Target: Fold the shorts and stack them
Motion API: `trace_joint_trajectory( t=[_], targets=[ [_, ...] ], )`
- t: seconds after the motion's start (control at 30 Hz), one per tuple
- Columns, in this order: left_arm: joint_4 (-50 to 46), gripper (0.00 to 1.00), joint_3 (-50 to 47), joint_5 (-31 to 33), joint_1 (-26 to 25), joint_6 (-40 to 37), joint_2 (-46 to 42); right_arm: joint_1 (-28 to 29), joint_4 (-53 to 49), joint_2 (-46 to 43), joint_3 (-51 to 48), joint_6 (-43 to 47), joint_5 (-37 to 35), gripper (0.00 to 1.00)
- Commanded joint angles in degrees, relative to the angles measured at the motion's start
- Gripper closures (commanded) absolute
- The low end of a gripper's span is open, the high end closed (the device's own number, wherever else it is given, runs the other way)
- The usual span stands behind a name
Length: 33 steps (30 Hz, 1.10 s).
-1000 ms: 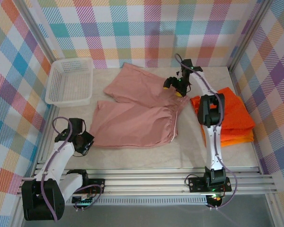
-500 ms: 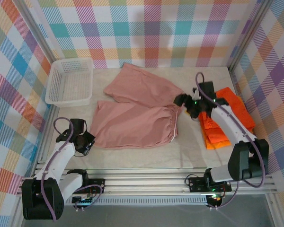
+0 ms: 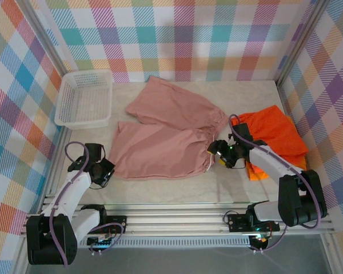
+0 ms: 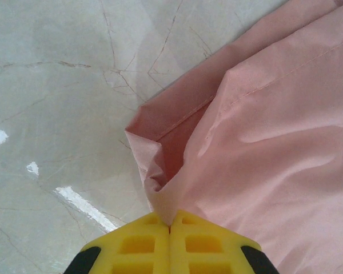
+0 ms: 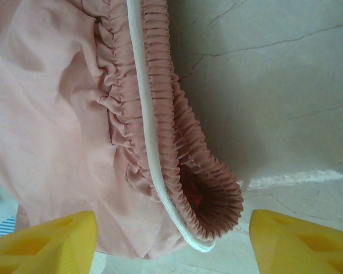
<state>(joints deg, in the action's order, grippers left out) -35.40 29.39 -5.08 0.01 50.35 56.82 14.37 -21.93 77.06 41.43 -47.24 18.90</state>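
Right gripper point(image 5: 171, 242): jaws apart, straddling the gathered waistband point(image 5: 180, 131) end of the pink shorts point(image 3: 160, 148), which sits just ahead between the pads. Left gripper point(image 4: 170, 245): pads together, clamped on a leg-hem corner at its tips.

Risks:
- Right jaws could catch only the white cord point(image 5: 151, 142) or one layer, skewing the fold.
- The thin hem could slip out of the left pinch.
- Orange shorts point(image 3: 277, 137), piled just behind the right gripper, could snag.

Table point(image 3: 228, 185) is a smooth marble look, so cloth probably slides. Plaid walls point(image 3: 177, 40) sit close. Mesh basket point(image 3: 83, 100) is well beyond the left gripper.
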Motion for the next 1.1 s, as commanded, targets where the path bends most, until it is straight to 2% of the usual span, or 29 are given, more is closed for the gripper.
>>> trace_joint_trajectory(
  t=[0.0, 0.47, 0.63, 0.8, 0.87, 1.07],
  targets=[
    [0.5, 1.0, -0.65, -0.06, -0.54, 0.8, 0.05, 0.64, 2.4, 1.9, -0.21, -1.01, 0.14, 0.32],
    [0.66, 1.0, -1.4, 0.16, -0.59, 1.07, -0.38, 3.88, 3.29, 8.18, -0.8, -2.38, -1.14, 0.43],
    [0.56, 1.0, -0.53, 0.24, -0.55, 1.16, -0.6, 3.91, 2.08, 9.16, 0.3, -2.41, -3.06, 0.65],
    [-4.11, 1.0, 5.43, 3.2, -0.54, -1.06, -2.17, 3.6, -3.02, 6.98, 3.93, -1.27, -5.35, 0.94],
    [-7.23, 1.0, 9.33, 4.71, -0.58, -2.51, -3.04, 3.14, -6.11, 5.57, 6.04, 0.28, -5.37, 1.0],
    [-16.1, 1.0, 24.17, 7.37, -0.54, -5.93, -4.02, 0.11, -15.33, -0.43, 11.77, 4.98, -4.18, 1.0]
  ],
)
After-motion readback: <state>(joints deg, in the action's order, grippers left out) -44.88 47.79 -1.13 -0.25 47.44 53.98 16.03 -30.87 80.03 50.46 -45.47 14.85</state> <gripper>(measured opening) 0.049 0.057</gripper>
